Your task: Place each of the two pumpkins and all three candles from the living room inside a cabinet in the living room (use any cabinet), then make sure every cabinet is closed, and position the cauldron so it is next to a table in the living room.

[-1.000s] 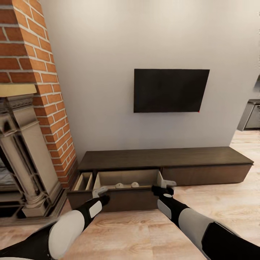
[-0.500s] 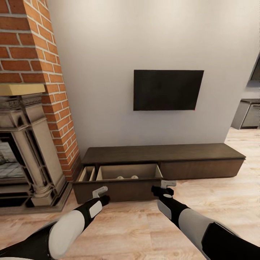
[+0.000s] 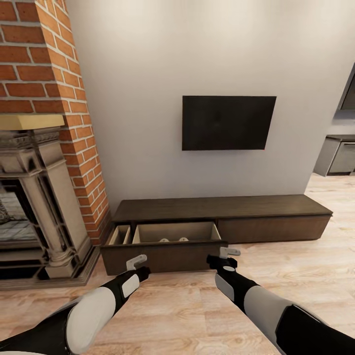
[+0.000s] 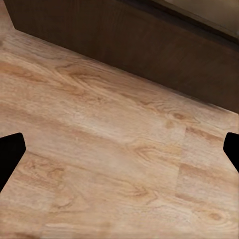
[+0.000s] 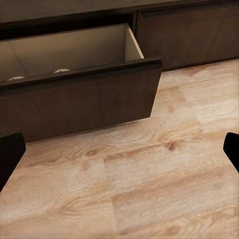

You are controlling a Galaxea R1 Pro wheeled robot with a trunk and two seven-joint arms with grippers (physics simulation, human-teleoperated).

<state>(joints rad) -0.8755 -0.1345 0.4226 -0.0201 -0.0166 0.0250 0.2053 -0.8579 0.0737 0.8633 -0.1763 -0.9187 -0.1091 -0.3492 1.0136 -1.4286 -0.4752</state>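
Observation:
The long dark-brown cabinet (image 3: 222, 209) stands against the wall with one drawer pulled out at its left end, split into a wide and a narrow compartment. Two candles (image 3: 164, 240) (image 3: 183, 239) poke up inside the wide compartment, their tops also seen as candles (image 5: 15, 78) (image 5: 62, 70) in the right wrist view. My left gripper (image 3: 139, 265) (image 4: 119, 154) and right gripper (image 3: 222, 256) (image 5: 119, 154) hover open and empty over the floor, just short of the drawer front (image 5: 79, 102). The pumpkins, cauldron and table are out of view.
A brick chimney (image 3: 44, 59) and an ornate beige fireplace (image 3: 34, 197) stand at the left, close to the cabinet's end. A black TV (image 3: 228, 123) hangs on the wall. A grey unit (image 3: 340, 155) sits far right. Wooden floor (image 3: 187, 305) spreads in front.
The whole view has pulled back from the cabinet and turned slightly, so the camera moved. The drawer stays open and both arms keep their pose.

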